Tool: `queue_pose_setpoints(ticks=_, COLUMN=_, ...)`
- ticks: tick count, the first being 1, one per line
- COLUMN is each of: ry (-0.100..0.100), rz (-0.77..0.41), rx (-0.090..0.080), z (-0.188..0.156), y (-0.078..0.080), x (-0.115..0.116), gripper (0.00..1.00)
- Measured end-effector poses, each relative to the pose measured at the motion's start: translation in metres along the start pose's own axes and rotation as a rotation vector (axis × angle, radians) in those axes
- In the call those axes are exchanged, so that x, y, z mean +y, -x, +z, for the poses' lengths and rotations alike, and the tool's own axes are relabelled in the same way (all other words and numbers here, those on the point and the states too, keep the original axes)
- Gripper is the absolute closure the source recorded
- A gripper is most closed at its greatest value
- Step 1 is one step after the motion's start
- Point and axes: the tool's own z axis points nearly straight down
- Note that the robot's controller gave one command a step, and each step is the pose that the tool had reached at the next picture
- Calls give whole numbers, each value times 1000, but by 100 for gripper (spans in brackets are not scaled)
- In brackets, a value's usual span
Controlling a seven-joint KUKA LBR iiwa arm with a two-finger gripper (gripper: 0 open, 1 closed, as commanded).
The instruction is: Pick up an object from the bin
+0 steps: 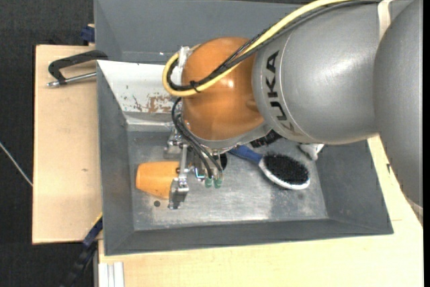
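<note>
Gripper [195, 186] low over floor of grey bin [255, 203], left of centre; fingers spread, bare metal between, nothing pinched. Orange rounded lump [154, 178] lies just outside finger nearer view's left, contact unclear. Black-bristled hairbrush [287, 170] lies near, on opposite side.

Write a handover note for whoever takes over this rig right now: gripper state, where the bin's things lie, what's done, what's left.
Gripper: low over the left half of the bin, fingers apart, nothing visible between them.
Things: an orange rounded lump lies on the floor just left of the gripper, touching it or nearly so. A black-bristled brush with a blue handle lies to the right, apart from the gripper.
Done: the arm is down in the bin.
Left: close on one thing and lift it out; nothing is picked yet.
</note>
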Motion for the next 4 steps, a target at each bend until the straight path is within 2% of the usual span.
queue_pose_setpoints(ticks=1, ry=4, rz=60, rx=-13, z=115, y=20, x=16, gripper=0)
queue_pose_setpoints(ticks=2, ry=6, rz=70, rx=-15, z=82, y=12, x=31, gripper=0)
queue_pose_setpoints(ticks=3, ry=3, rz=268, rx=-7, z=85, y=7, x=23, gripper=0)
queue_pose_setpoints(ticks=4, ry=6, rz=464, rx=-8, z=113, y=10, x=20, gripper=0)
